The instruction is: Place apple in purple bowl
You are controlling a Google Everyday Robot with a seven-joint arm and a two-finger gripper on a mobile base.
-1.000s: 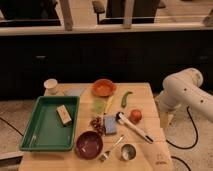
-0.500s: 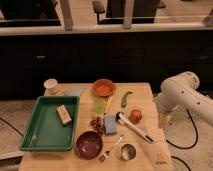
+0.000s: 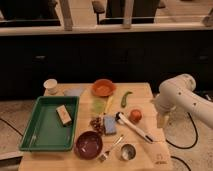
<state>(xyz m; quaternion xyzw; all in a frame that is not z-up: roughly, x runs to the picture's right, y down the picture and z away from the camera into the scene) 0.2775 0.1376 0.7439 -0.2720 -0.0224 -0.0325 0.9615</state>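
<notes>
change: almost nothing; the arm's elbow has drifted a touch, the gripper (image 3: 160, 120) hangs slightly lower than it hung half a second ago, and nothing on the table (image 3: 145, 92) has shifted
gripper: off the table's right edge, about midway between back and front, pointing down from the white forearm; jaws spread wide; it has hold of nothing
apple (image 3: 135, 115): on the table near the right edge, about midway from back to front; free, untouched
key relation: apple lies inward from the gripper, toward the table's middle, at roughly the same depth; near but apart, with the right edge between them; the reach is judged to be sideways across that edge, then down
arm choice: only one arm, and it stands on the apple's side of the table
apple axis: round, so no long axis to line up with; which way the stem points cannot be told
crowding: white-handled tool (image 3: 134, 128) lies slantwise, its head just beside the apple on the inner front side, its handle running toward the front right corner; green pepper (image 3: 125, 98) sits behind the apple, apart
purple bowl (image 3: 88, 145): near the front edge, just beside the green tray (image 3: 30, 135)'s front right corner; upright, empty
carry: from the apple toward the front and left, over the tool and the blue sponge (image 3: 109, 125)
progress: apple not yet grasped
</notes>
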